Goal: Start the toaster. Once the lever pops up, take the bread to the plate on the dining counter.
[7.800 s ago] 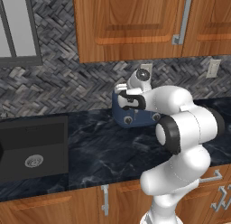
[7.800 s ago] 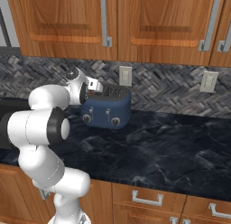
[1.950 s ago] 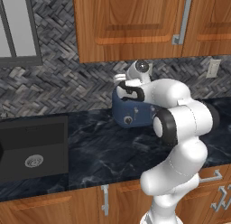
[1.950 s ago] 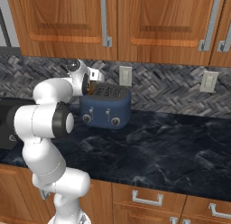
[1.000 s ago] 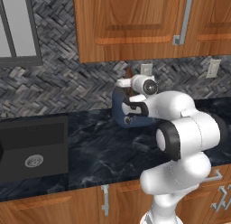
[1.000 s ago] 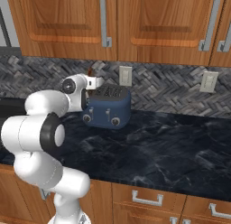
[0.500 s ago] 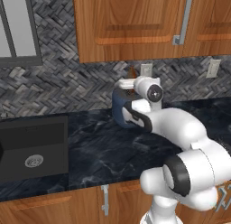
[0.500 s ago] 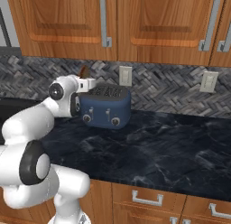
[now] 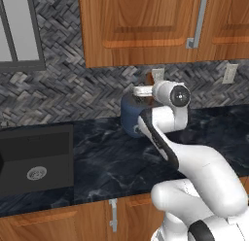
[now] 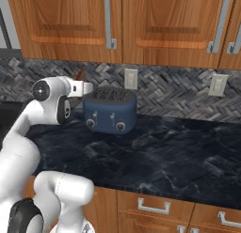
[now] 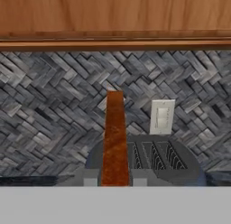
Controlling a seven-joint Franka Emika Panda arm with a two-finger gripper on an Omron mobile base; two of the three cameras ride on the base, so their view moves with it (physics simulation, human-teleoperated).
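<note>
Drew hand back off toaster (image 10: 110, 110), bread (image 11: 114, 139) lifted clear; my gripper (image 11: 115, 181) clamped on bread edge. No readable writing anywhere.

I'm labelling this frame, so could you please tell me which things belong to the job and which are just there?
Job: toaster; bread, gripped edge-on in the shut tool, clear of the slots.

Bystanders: sink; wall outlets; cabinets.

Since the earlier pictures the arm has drawn back from over the toaster (image 10: 110, 110) to its front side, its elbow dropping low, and the gripper (image 11: 115, 181), pinched on the bread (image 11: 114, 139), now holds the slice out clear of the slots.
</note>
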